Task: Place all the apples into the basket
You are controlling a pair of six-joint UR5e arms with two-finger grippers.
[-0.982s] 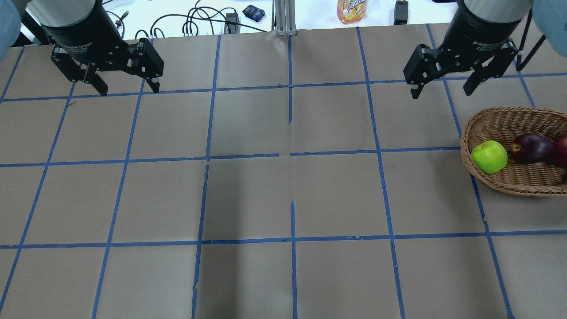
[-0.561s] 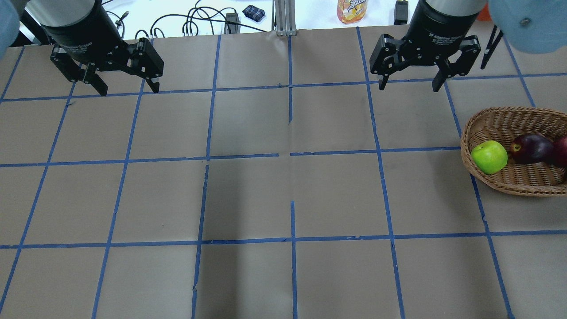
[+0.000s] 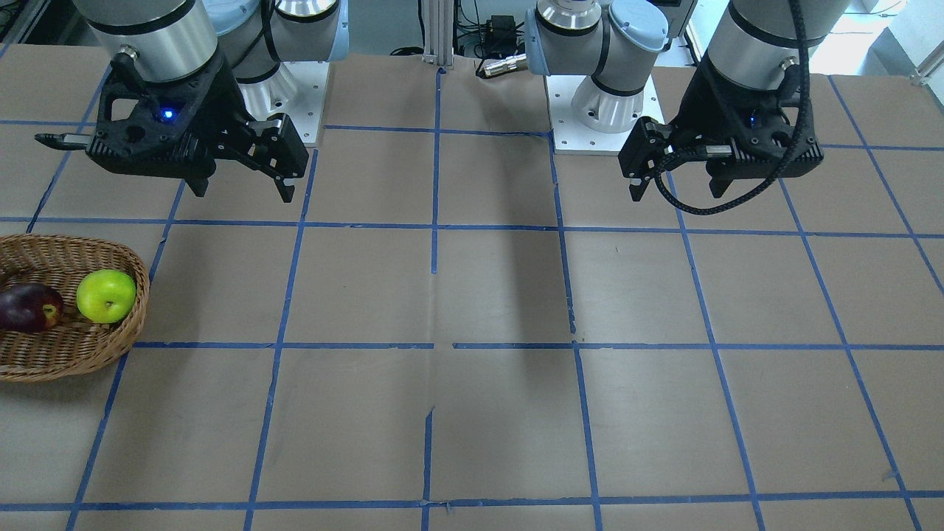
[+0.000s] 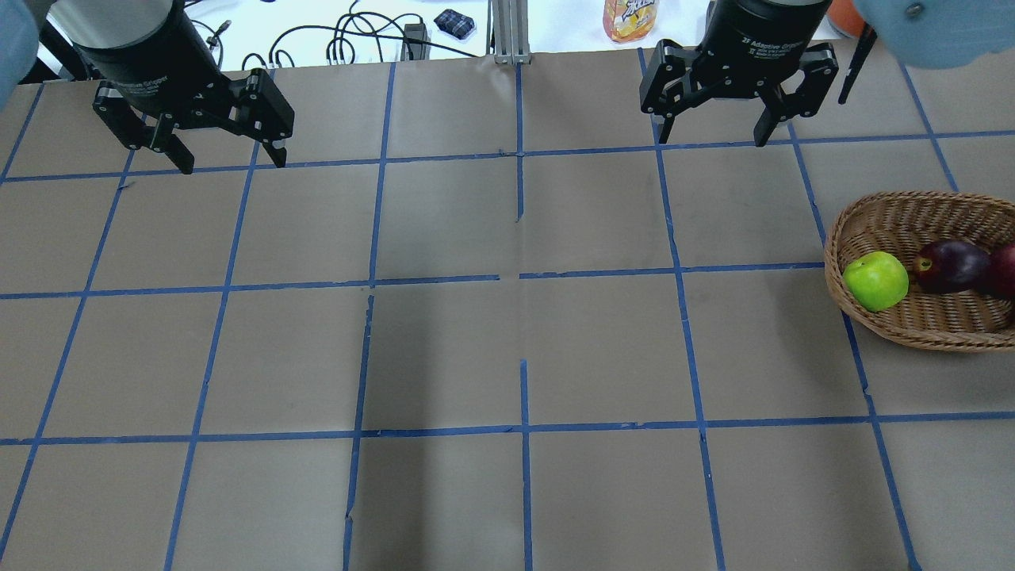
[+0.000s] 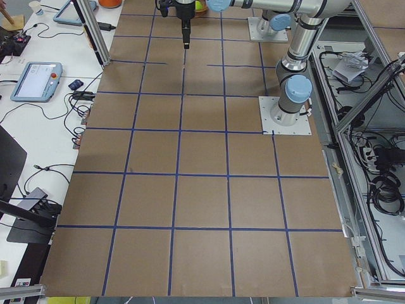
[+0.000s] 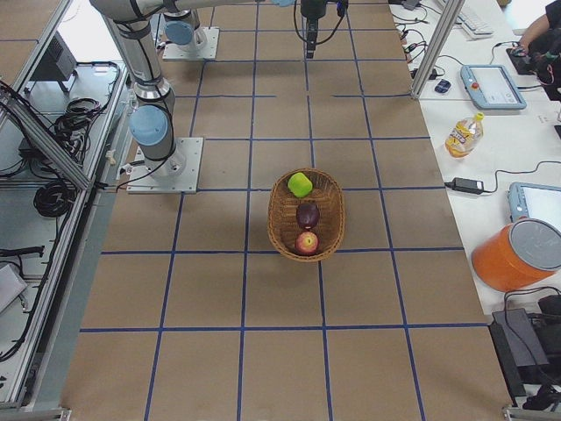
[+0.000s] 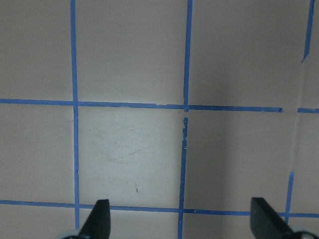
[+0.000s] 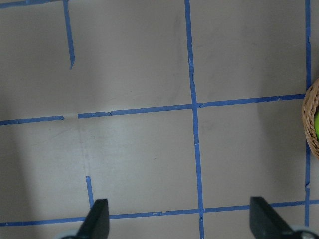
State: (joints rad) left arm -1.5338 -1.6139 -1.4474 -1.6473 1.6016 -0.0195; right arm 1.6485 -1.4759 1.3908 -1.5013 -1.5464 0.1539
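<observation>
As the green apple [image 4: 875,281], the maroon apple [image 4: 950,266] and the red apple [image 6: 307,243] all sit inside the basket [image 4: 912,335] on the robot's right, the task looks complete. Farther back, the left gripper [image 4: 231,160] and the right gripper [image 4: 712,136] both hang with fingers spread wide, holding nothing. To finish well, the right arm should probably travel high and away from the basket rim, so no apple is knocked out.
</observation>
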